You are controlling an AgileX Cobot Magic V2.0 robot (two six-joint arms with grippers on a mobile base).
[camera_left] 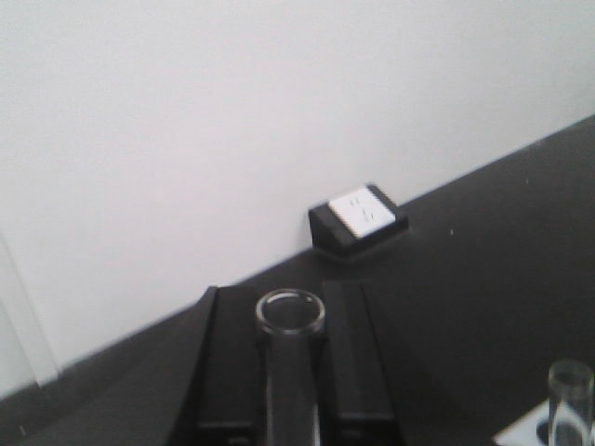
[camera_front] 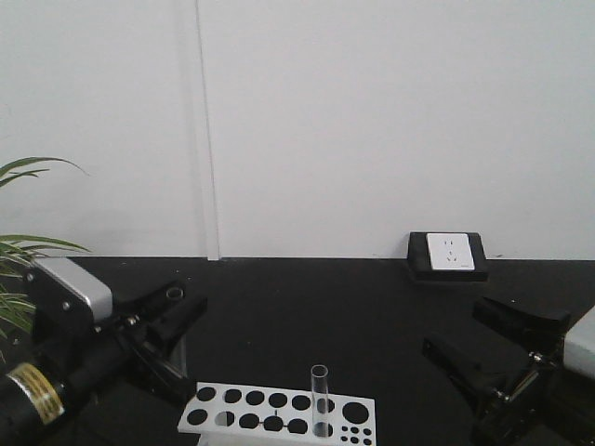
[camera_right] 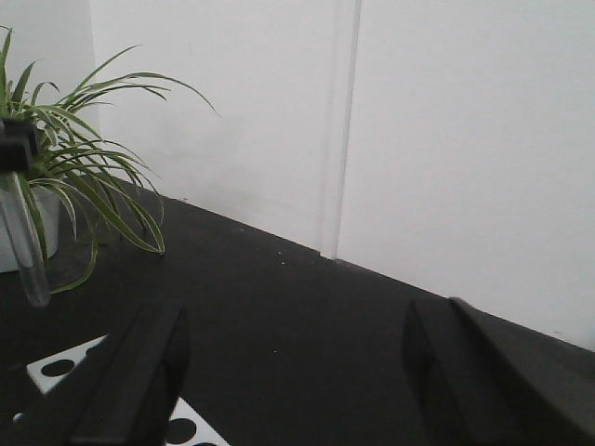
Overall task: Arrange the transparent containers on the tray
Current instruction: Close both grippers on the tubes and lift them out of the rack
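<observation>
- Front view: your left gripper (camera_front: pixel 186 302) sits low on the left, above the black table (camera_front: pixel 307 316). It is closed on one test tube (camera_front: pixel 174 295). You see the tube's open rim, poking out between the black fingers near their tips, and its clear lower part further down.
- Same view: the second test tube (camera_front: pixel 320 400) stands upright in a hole of the white rack (camera_front: pixel 251 409) at the bottom centre, well apart from both grippers. Your right gripper (camera_front: pixel 456 330) is low on the right with its fingers spread and nothing between them. A wall socket (camera_front: pixel 449 253) sits at the back of the table and a plant (camera_front: pixel 23 251) at the left edge.
- Left wrist view: the held tube (camera_left: pixel 290 372) runs up the middle of the left gripper (camera_left: pixel 284 295), a finger tight against each side and the round rim towards the tips. The other tube (camera_left: pixel 569 409) shows blurred at the lower right, off to the side of the fingers, by a corner of the rack (camera_left: pixel 525 435). The socket (camera_left: pixel 358 216) lies ahead.
- Right wrist view: the right gripper (camera_right: pixel 293 358) is wide open and empty. Far to the left the held tube (camera_right: pixel 23 246) hangs, slightly tilted, under a dark bit of the left gripper (camera_right: pixel 14 149), in front of the plant (camera_right: pixel 84 167) and above the rack (camera_right: pixel 60 364).
</observation>
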